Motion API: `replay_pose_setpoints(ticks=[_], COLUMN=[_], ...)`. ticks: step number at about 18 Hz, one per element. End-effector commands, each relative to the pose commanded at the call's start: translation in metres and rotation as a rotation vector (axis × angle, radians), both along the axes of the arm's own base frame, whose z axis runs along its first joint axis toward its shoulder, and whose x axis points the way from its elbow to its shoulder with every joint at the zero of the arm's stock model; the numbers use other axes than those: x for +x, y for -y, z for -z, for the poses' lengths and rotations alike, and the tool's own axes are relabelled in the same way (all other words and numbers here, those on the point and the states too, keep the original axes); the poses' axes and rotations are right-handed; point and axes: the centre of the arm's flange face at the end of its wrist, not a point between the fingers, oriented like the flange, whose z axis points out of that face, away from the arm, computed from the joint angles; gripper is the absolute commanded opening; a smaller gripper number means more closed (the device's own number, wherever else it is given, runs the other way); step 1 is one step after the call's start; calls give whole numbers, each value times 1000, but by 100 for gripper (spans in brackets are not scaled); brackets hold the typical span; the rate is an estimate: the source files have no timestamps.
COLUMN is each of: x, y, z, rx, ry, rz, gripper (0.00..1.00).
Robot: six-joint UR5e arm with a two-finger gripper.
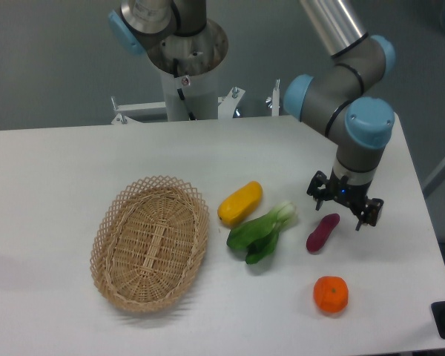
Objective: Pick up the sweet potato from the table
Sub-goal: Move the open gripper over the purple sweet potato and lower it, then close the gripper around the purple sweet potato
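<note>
A grey-and-blue robot arm's black two-finger gripper [346,207] hung just above the upper end of a small dark reddish-purple sweet potato [322,232], which lay on the large white matte table [59,170] between a leafy green bok choy [262,232] and the table's right edge. The jaws stood apart, holding nothing (one finger to the left, one to the right of the tuber's tip).

To take the tuber cleanly, the gripper appeared to need a shift toward the tuber's middle, down and to the left in the camera view, so that the fingers would close across its narrow width, not near its tapering end. The tuber lay slanted, and turning the wrist to set the fingers square to that slant would likely guard against it rolling or slipping out. A straight descent seemed wise, with the bok choy near on the left.

A round orange fruit [331,294] sat near the front edge, a yellow oblong vegetable [239,203] beside an oval woven wicker basket [150,242]. No brand, label or writing could be read anywhere.
</note>
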Motion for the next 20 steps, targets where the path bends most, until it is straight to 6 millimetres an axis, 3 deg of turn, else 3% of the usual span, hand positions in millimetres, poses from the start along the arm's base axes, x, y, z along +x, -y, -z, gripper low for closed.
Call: replay_pose_setpoints(ticks=[4,9,17,20], x=[5,12,10,7], y=[-1,-16,-17,-18], z=[11,21,22,18], rx=[-6,6,6,2], ry=[16,-11,-16,-28], rz=[0,17,32,32], gripper=[100,97,38,23])
